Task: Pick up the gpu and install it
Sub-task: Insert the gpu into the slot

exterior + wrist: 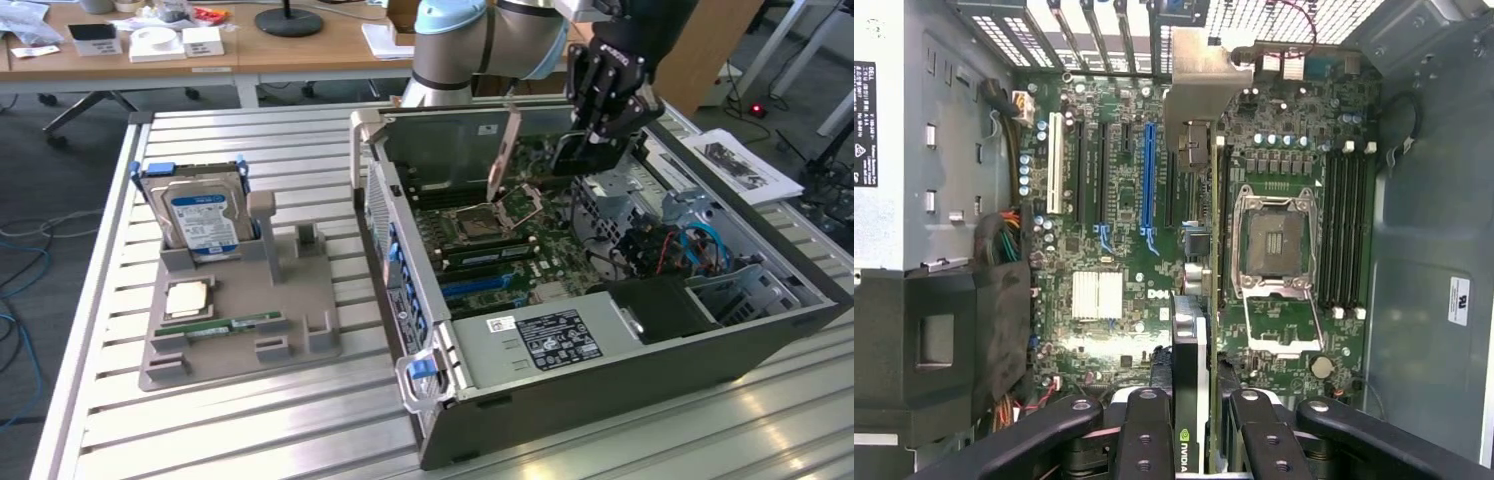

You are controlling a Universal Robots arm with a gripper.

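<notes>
The gpu (1192, 330) is seen edge-on in the wrist view, a thin green card with a black cooler and a silver end bracket (1199, 85). My gripper (1194, 425) is shut on it, with black fingers (1146, 430) on either side of the card. In the exterior view the gripper (603, 105) hangs over the far part of the open computer case (587, 350), holding the gpu (582, 155) just above the motherboard (501, 250). Below the card lie the expansion slots, among them a blue slot (1147, 175).
On the table at the exterior view's left, a grey tray (300, 300) holds a hard drive (200, 215), a processor chip (187, 297) and a memory stick (220, 325). Inside the case are the open CPU socket (1274, 235), cables and a grey power supply (667, 305).
</notes>
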